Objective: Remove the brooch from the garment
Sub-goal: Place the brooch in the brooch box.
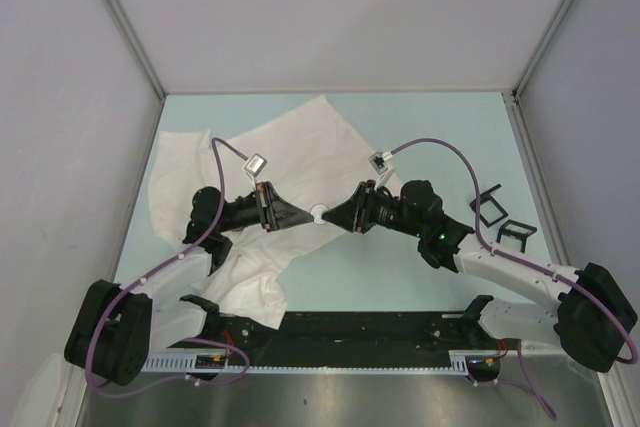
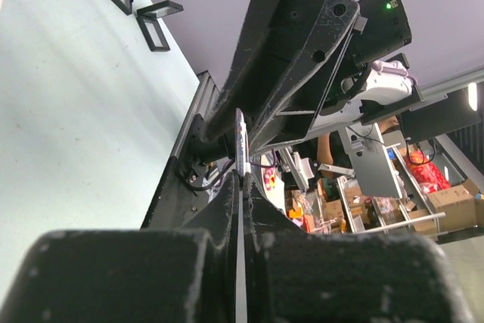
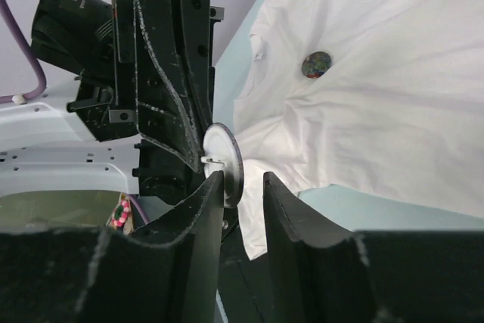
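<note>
Left fingers (image 2: 318, 277) pinch the brooch (image 1: 319, 212) level, its face upward.

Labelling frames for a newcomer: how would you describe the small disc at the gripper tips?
Find the white garment on the teal table; by its edge the left gripper and right gripper meet tip to tip. Between them sits a pale round disc, unlike the dark multicoloured badge on the garment.

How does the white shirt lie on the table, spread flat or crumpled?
Crumpled: the garment shows creases and overlapping folds in the top view, and its edges are bunched unevenly.
</note>
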Motion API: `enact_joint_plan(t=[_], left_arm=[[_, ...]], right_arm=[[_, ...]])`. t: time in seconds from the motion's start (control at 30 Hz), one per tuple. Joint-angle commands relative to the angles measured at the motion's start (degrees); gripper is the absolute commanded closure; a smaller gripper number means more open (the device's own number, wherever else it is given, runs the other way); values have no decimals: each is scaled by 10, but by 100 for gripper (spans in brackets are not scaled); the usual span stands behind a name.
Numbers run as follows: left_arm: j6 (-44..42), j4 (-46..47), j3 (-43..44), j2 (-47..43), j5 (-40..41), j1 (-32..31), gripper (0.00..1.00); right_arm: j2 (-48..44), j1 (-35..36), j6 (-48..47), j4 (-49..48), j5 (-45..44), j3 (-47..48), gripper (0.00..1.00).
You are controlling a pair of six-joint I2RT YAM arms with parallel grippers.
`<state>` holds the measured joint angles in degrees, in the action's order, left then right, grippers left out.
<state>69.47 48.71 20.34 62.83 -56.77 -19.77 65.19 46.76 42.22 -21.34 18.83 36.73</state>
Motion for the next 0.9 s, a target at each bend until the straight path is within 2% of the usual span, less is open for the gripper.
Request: enact_joint_plan(t=[0.0, 0.03, 0.07, 0.13, 0.2, 0.23, 0.27, 0.3, 0.33, 0.37, 0.4, 0.47, 0.5, 0.57, 0.6, 0.67, 0.7, 0.77, 0.87], left_arm=[[-7, 17, 16, -10, -3, -4, 99], [-7, 16, 17, -9, 0, -5, 100], [-8, 10, 18, -9, 3, -6, 100], [-16, 5, 24, -10, 3, -11, 100], [-67, -66, 44, -17, 14, -13, 100], [-91, -106, 54, -21, 20, -12, 97], [-114, -175, 62, -32, 28, -13, 82], [-164, -212, 83, -39, 44, -13, 73], [-192, -250, 94, -46, 56, -12, 65], [-218, -324, 107, -58, 68, -13, 52], [-260, -354, 129, -62, 79, -13, 48], [-290, -410, 146, -69, 100, -13, 42], [-313, -424, 161, -71, 102, -13, 41], [-329, -452, 173, -69, 100, -13, 39], [-339, -456, 180, -67, 98, -13, 39], [-341, -455, 181, -66, 92, -12, 38], [-340, -453, 180, -64, 89, -13, 38], [-336, -443, 176, -60, 78, -12, 37], [-340, -448, 178, -51, 66, -13, 37]], right_arm=[[1, 9, 17, -61, 23, 0, 72], [2, 10, 21, -67, 26, 0, 75], [5, 10, 24, -71, 26, 0, 86], [3, 14, 20, -65, 12, -1, 100], [-8, 21, 5, -26, -38, 0, 100], [-27, 25, -2, -6, -64, 0, 100], [-38, 28, -7, 22, -97, 0, 100], [-53, 30, -12, 86, -174, 0, 100], [-79, 31, -9, 123, -217, 0, 100], [-94, 30, -5, 159, -253, 0, 100], [-109, 26, -2, 233, -317, 0, 100], [-151, 19, -2, 296, -374, 2, 100], [-166, 12, 7, 366, -429, 3, 100], [-203, -23, 38, 435, -469, 7, 100], [-211, -38, 51, 507, -503, 16, 100], [-212, -94, 89, 582, -530, 31, 100], [-195, -121, 99, 652, -545, 40, 100], [-171, -183, 128, 713, -556, 72, 100], [-137, -222, 126, 762, -549, 93, 100]])
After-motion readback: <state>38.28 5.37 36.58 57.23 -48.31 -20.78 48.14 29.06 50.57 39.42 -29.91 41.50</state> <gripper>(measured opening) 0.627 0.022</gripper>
